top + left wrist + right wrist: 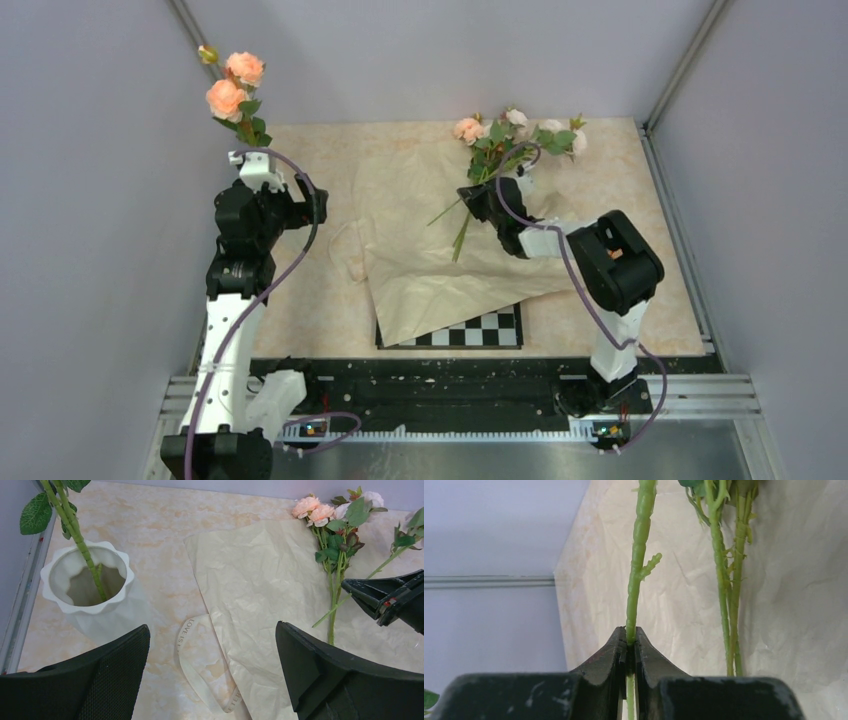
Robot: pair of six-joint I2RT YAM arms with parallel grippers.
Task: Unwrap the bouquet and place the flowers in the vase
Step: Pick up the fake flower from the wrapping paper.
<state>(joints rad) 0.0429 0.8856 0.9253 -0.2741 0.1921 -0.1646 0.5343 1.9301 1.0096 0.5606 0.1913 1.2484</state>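
Note:
The white ribbed vase [87,587] stands at the far left with two peach roses [235,85] on green stems [75,535] in it. My left gripper [211,627] hangs open beside the vase, above the table, with nothing between its fingers. The remaining flowers [520,135] lie on the unfolded beige paper [430,230]. My right gripper [630,635] is shut on one thin green stem [639,555], just above the paper. Two more stems [726,605] lie to its right. The right gripper [478,200] is about midway along the bunch.
A cream ribbon [200,670] with printed letters lies looped on the marbled table [160,530] between vase and paper. A checkerboard sheet [480,328] shows under the paper's near corner. Grey walls close in the left, back and right sides.

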